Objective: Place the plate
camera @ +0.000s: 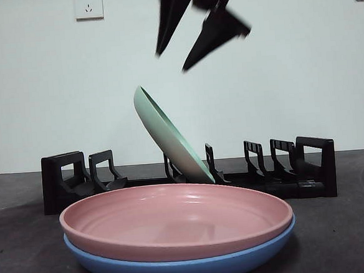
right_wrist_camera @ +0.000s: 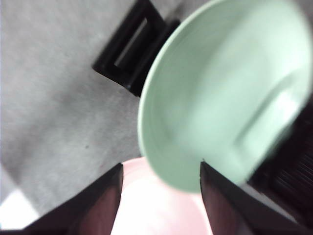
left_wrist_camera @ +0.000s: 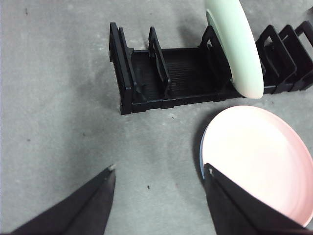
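A pale green plate (camera: 169, 137) stands on edge in the black dish rack (camera: 309, 165), seated in a slot near the rack's middle and leaning with its top rim tipped to the left. Its lower edge rests among the rack's upright dividers, and nothing grips it.

The right hand (camera: 170, 61) hangs in the air above the green plate, apart from it, its 2 black jaws spread and released. In the right wrist view the same hand (right_wrist_camera: 161, 169) looks down on the plate's hollow face, blurred, with the jaws parted and holding nothing.

The left hand (left_wrist_camera: 159, 169) hovers over bare grey table (left_wrist_camera: 58, 98) near the rack's left end, its jaws also spread wide with nothing between them.

In the foreground of the front view, 2 more plates sit stacked flat on the table: a pink plate (camera: 175, 221) nested on top of a blue plate (camera: 179, 268). The stack lies on the near side of the rack, just in front of it and not touching it.

On the white wall behind, a wall socket (camera: 88, 5) shows at the upper left.
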